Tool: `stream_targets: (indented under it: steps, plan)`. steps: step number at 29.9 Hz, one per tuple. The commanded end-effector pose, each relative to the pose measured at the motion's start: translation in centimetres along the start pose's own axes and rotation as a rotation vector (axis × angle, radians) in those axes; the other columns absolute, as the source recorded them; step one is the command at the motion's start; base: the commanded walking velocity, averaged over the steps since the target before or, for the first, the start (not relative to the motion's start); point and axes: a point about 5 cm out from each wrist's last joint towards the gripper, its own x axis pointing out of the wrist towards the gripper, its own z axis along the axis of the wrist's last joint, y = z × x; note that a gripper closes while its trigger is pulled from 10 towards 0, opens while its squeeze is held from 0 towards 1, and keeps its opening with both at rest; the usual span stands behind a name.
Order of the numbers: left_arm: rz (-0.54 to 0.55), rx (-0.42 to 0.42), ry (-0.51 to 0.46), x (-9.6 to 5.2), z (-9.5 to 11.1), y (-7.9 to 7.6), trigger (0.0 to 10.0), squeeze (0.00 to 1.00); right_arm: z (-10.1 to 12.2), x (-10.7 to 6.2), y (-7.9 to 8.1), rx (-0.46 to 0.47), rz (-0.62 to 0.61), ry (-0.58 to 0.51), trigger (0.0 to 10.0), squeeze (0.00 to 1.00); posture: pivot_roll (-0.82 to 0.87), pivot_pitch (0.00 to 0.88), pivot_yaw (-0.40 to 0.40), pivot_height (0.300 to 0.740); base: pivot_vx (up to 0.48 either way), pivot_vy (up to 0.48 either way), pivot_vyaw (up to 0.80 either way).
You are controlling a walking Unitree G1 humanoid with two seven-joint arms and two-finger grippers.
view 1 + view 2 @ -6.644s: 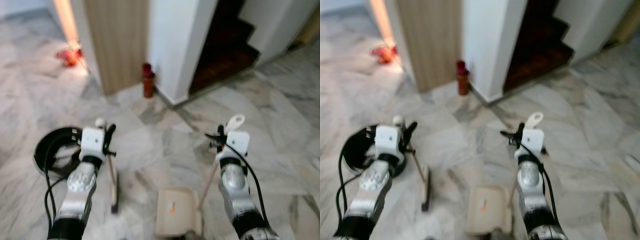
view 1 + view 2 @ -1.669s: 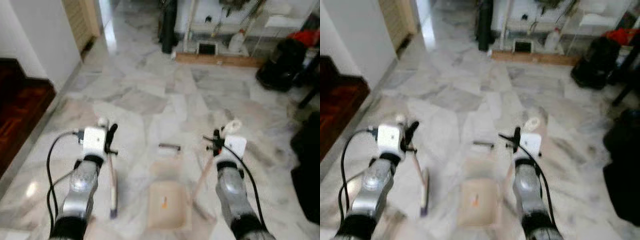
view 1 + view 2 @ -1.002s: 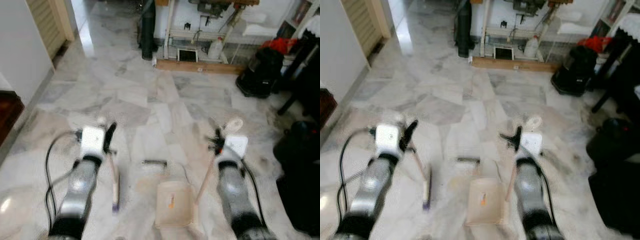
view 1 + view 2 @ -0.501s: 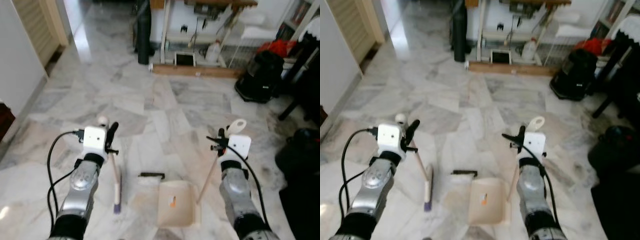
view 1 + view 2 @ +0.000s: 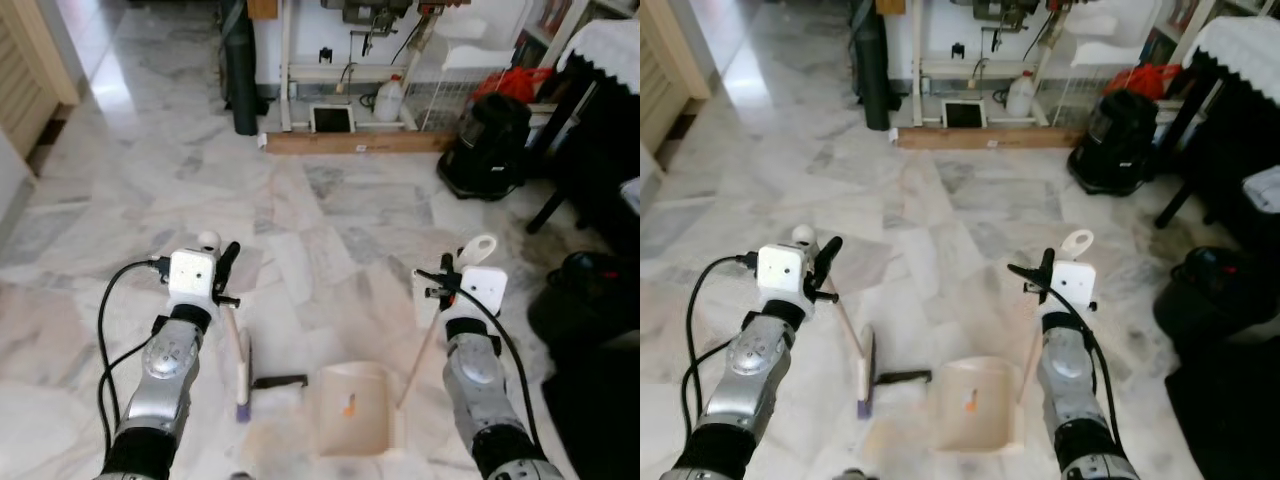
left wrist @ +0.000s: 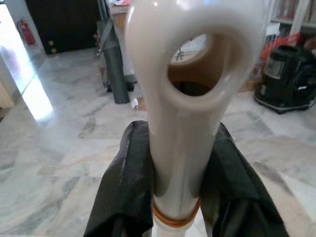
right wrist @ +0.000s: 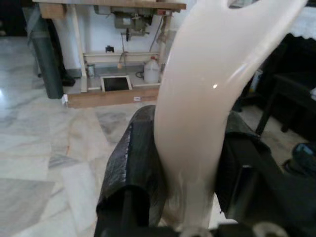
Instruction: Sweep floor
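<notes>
Left gripper [image 6: 175, 168]: both black fingers [image 6: 126, 182] pressed against the cream handle of the broom [image 5: 240, 372], clamped on it just below the handle's hanging loop. Seen from the head cameras, this gripper sits ahead of the robot on its left side.

Broom: long-handled type. Handle runs from the left gripper down and slightly toward the robot's right; long axis steeply tilted, near vertical. Brush head at the lower end, narrow, with purple-tipped bristles touching the marble floor [image 5: 330, 210].

Right gripper [image 7: 185, 163]: black fingers [image 7: 131, 163] closed against the cream handle of the dustpan [image 5: 356, 409], holding it below the looped end. It sits ahead of the robot on its right side.

Dustpan: beige, resting flat on the floor between the two arms, close before the robot. Its thin handle rises from the pan's right rear corner, slanting up and to the right into the right gripper. A small orange mark shows on the pan's inner surface.

Small dark object [image 5: 279, 381]: elongated, lying on the floor between the brush head and the dustpan, long axis roughly left-to-right. Its kind cannot be told.

Surroundings: sewing-machine table [image 5: 345, 40] at the far wall, white plastic jug [image 5: 387, 100] beneath it, dark rolled mat [image 5: 238, 70] standing upright to its left, black helmet-like object [image 5: 487, 145] on the floor to its right.
</notes>
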Motion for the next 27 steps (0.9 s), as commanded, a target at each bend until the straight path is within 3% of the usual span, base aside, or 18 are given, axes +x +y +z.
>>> stream_targets:
  steps: [1,18,27]
  plan:
    - [-0.003,0.007,-0.055,0.4,1.1,-0.2,10.0,0.00,0.4,0.3,-0.6,0.010,-0.032,-0.011,10.0,0.00,-0.05,0.093,-0.041,0.740,0.000,0.000,0.00]
    - [0.007,0.022,-0.040,0.3,0.9,0.2,10.0,0.00,-1.3,-0.1,-1.5,-0.042,-0.070,0.089,10.0,0.00,-0.05,0.100,-0.040,0.740,0.000,0.000,0.00]
    - [-0.003,0.030,-0.002,0.1,0.4,0.5,10.0,0.00,-3.3,-0.9,-1.3,-0.096,-0.059,0.223,10.0,0.00,-0.05,0.108,-0.041,0.740,0.000,0.000,0.00]
